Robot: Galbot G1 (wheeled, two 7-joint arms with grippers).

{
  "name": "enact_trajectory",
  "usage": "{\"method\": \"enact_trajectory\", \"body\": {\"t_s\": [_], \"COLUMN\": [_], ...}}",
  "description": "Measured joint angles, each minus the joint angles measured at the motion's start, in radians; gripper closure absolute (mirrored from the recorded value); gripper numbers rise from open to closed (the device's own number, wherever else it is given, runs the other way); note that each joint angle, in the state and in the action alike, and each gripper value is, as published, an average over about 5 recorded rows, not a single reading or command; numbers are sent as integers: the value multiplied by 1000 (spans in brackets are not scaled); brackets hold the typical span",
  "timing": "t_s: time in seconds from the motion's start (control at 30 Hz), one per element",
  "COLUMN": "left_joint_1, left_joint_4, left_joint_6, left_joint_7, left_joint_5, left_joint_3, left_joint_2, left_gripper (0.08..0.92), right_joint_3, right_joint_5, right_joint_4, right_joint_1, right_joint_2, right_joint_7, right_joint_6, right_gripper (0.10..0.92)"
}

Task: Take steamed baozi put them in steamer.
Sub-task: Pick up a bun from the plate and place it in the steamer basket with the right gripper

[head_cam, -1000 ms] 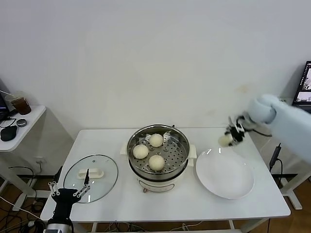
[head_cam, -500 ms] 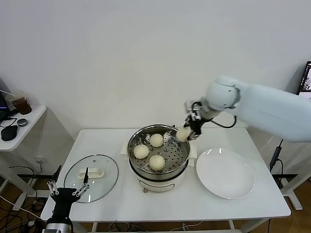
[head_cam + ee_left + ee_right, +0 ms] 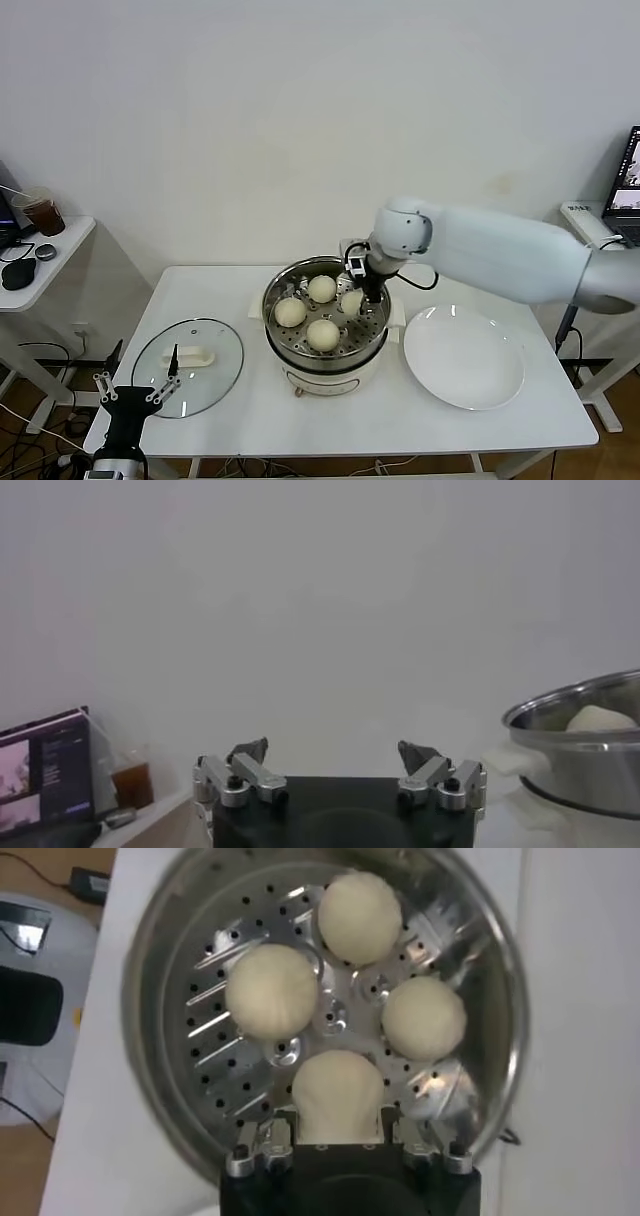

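Observation:
The shiny steel steamer (image 3: 274, 287) stands mid-table on its white base. Three cream-white baozi (image 3: 321, 289) lie on its perforated tray (image 3: 240, 1048). My right gripper (image 3: 358, 290) is down inside the steamer, shut on a fourth baozi (image 3: 338, 1093) that it holds at the tray's right side, next to the others. The wrist view shows the other three buns (image 3: 272, 990) beyond it. My left gripper (image 3: 133, 396) is parked well above the table's front left corner, open and empty; its fingers (image 3: 247, 752) stand wide apart.
A flat white plate (image 3: 463, 358) lies bare to the right of the steamer. The glass lid (image 3: 187, 365) with a white handle lies at the front left. A side table (image 3: 30, 255) with a cup stands at far left.
My right gripper has carried the baozi leftwards from above the plate's far side, over the steamer's rim, and down into the steamer. The left arm has stayed put.

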Motion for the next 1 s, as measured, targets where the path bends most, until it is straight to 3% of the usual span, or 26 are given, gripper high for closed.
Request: {"method": "enact_trajectory", "body": {"t_s": [0.3, 0.67, 1.0], "left_joint_1": [-3, -3, -7], "left_joint_4": [4, 2, 2], "left_joint_6": [0, 0, 1], "left_joint_7": [0, 1, -1], "left_joint_5": [0, 0, 1], "left_joint_3": [-1, 1, 11], "left_joint_2": [-1, -5, -3], "left_gripper": [177, 177, 177], "right_joint_3": [31, 43, 130], "right_joint_5": [-32, -16, 29], "right_joint_4": [-57, -32, 97], "right_joint_1": [-54, -39, -28], "right_joint_2": [39, 14, -117], "right_joint_7": [18, 12, 41], "right_joint_6": [-6, -28, -39], "right_gripper": [512, 234, 203]}}
